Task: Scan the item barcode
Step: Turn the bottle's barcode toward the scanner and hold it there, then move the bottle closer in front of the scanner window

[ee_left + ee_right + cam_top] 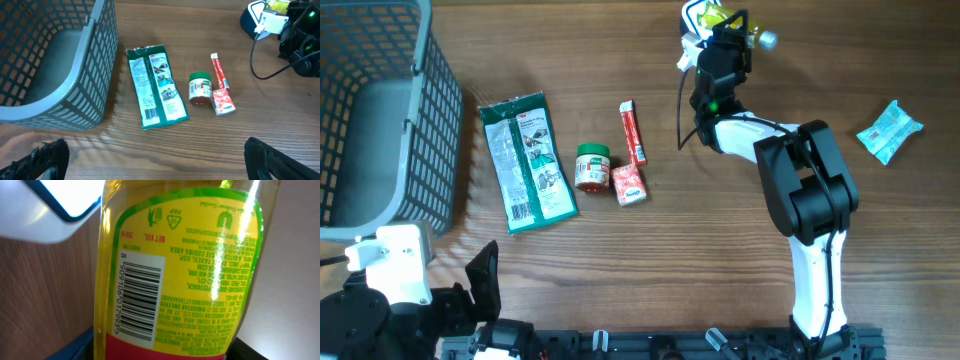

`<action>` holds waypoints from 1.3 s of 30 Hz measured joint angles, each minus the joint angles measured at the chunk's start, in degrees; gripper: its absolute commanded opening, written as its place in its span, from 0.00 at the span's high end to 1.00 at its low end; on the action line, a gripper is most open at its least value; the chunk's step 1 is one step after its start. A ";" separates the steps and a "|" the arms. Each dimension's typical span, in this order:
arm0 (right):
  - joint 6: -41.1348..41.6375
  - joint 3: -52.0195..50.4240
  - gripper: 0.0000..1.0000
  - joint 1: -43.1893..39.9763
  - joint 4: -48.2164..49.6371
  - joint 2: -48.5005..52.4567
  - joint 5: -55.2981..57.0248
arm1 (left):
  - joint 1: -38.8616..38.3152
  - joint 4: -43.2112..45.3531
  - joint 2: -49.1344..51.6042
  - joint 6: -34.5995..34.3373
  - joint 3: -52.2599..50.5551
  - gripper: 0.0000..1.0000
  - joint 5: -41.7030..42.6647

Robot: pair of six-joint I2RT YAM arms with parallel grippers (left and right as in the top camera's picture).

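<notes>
The yellow plastic bottle (190,280) fills the right wrist view, very close. Its black and white barcode (142,295) faces the camera. The right claw (722,32) is part way closed and grips this bottle, up at the far edge of the wooden bench (880,250). A white and blue box (45,210), likely the scanner, sits just beside the bottle. The left claw (160,167) is wide open and holds nothing, near the front left corner. I think the step now is showing the barcode to the scanner. Next, the right claw may need to turn the bottle so the stripes face the box, and hold it steady.
</notes>
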 measured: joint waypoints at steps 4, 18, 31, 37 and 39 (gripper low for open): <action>2.60 2.91 0.96 0.00 -2.08 0.00 -1.33 | 0.00 0.00 0.00 0.00 0.00 0.00 0.00; 9.31 6.19 0.96 -0.02 -11.06 0.00 -1.84 | 0.00 0.00 0.00 0.00 0.00 0.00 0.00; 12.46 6.19 0.96 -1.73 -11.13 0.00 -2.03 | 0.00 0.00 0.00 0.00 0.00 0.00 0.00; 13.27 6.19 0.96 -1.70 -11.15 0.00 -2.05 | 0.00 0.00 0.00 0.00 0.00 0.00 0.00; 13.27 6.19 0.96 -1.70 -11.15 0.00 -2.05 | 0.00 0.00 0.00 0.00 0.00 0.00 0.00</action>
